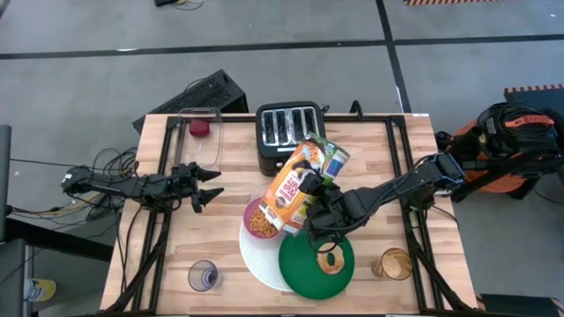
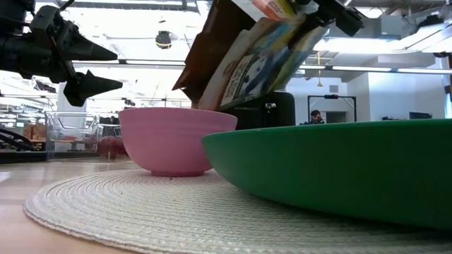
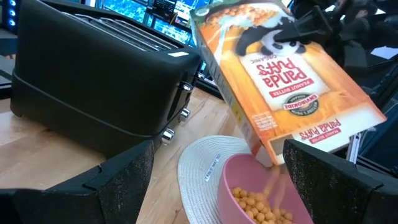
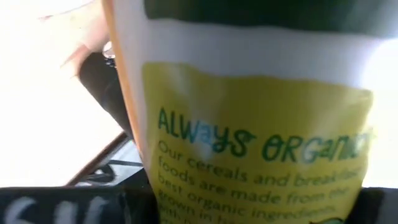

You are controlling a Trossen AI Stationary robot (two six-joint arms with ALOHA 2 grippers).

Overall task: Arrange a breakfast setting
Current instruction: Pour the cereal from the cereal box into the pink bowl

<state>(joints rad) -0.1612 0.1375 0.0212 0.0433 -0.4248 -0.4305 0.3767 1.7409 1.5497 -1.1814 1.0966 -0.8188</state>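
Right end effector (image 1: 315, 204) gripping tipped cereal box (image 1: 295, 185) above puff-filled pink bowl (image 1: 257, 219); left end effector (image 1: 211, 185) wide.

A robotics laboratory or workshop hall, not a home kitchen. The wooden table (image 1: 176, 246) stands on a grey concrete floor (image 1: 79, 79) marked with dark lines, with loose cables (image 1: 106, 167) trailing beside it and orange-and-black equipment (image 1: 520, 132) at its far side. The low view shows a high ceiling with strip lights (image 2: 367, 69), shelving (image 2: 21, 120) and a person (image 2: 313, 116) seated far back. The left wrist view shows lit monitors (image 3: 149, 15) behind the black toaster (image 3: 93, 81). Breakfast props sit on a woven placemat (image 2: 141, 204).
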